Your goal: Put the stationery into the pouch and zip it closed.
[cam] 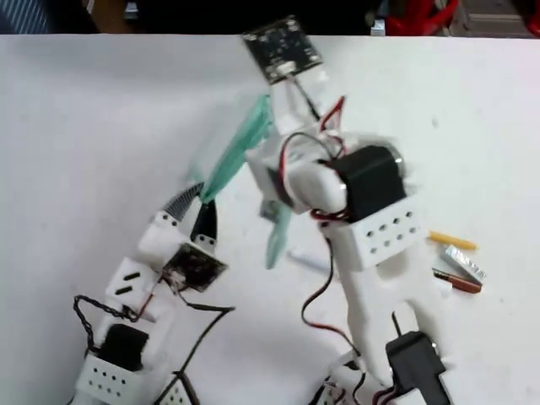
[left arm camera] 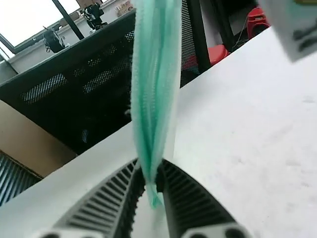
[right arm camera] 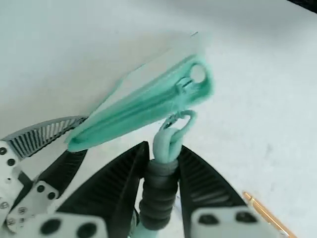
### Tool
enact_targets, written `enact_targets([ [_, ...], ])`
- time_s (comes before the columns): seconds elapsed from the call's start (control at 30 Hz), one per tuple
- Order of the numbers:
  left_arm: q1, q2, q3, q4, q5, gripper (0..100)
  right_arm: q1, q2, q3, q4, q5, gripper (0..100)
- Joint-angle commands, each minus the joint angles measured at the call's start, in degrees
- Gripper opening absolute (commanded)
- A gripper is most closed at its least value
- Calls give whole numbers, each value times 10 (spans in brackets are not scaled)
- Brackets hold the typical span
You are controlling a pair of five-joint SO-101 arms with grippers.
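1. Table: white, with both arms and all the stationery on it.
2. R arm: set centre-right in the high view and stretched toward the far edge.
3. L arm: placed at the near left corner and angled toward the table's middle.
4. Pouch: teal and long, located left of centre betw. the two grippers and seen edge-on. One end is clamped by the L arm. The other end (a round hole is cut in it) is found just beside the R fingers. A zip line with its slider near the holed end is seen in the R wrist view. Whether the zip is done up can't be told.
5. L gripper: pressed together on the pouch's end, with fabric pinched betw. the ribbed fingers.
6. R gripper: closed on a teal item with a black ribbed sleeve (pen or strap, can't be told). Its looped tip is seen just under the pouch's holed end.
7. Yellow pencil, silver piece, brown pen: left loose on the table, grouped close together to the right of the R arm and well apart from the pouch.
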Motion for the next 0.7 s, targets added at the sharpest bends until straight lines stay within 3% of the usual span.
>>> enact_targets([
  [0.0, 4, -7, -113, 89, 66, 22, 48, -18, -4, 0, 55, 74],
  [0.13, 67, -7, -233, 225, 71, 22, 59, -18, -4, 1, 106, 74],
  [0.27, 130, -6, -292, 299, 71, 21, 58, -24, -4, 2, 132, 74],
  [0.47, 139, 37, -309, 316, 73, 21, 59, -24, 83, 0, 196, 74],
  [0.67, 139, 229, -416, 322, 89, 23, 61, -23, 132, -1, 197, 74],
])
